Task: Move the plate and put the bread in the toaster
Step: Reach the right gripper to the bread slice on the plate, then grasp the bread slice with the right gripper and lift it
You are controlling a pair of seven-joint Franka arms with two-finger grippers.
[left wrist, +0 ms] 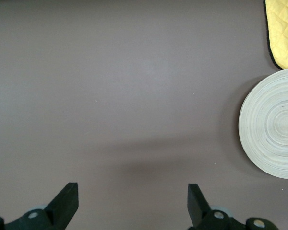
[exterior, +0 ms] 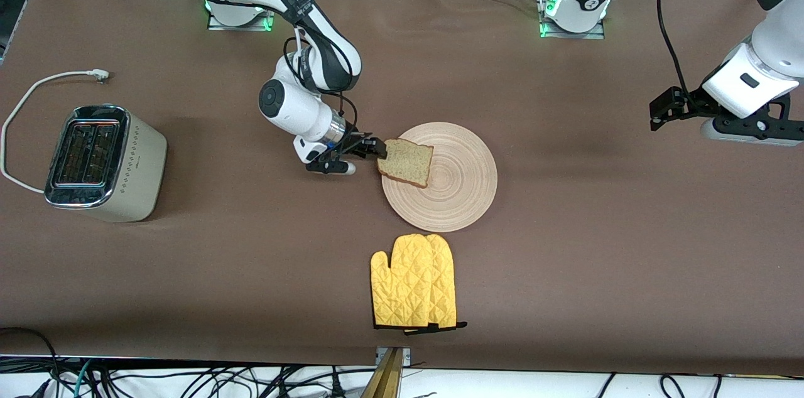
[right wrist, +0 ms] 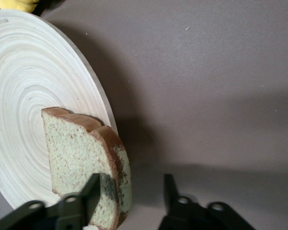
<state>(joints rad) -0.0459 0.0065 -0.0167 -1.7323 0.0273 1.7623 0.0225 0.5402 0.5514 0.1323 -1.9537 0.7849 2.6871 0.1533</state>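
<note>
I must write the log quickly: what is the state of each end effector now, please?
Left end effector: open, holding nothing, over bare table at the left arm's end.
Right end effector: at the bread by the plate edge; closing, not yet gripping.

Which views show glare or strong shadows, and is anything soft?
Front view: glare on the toaster chrome top; soft shadows beside the toaster and under the right hand closing on the bread. Left wrist view: a faint shadow band on the table above the left hand; plate sharp. Right wrist view: dark shadow along the plate rim; near fingers slightly soft.
</note>
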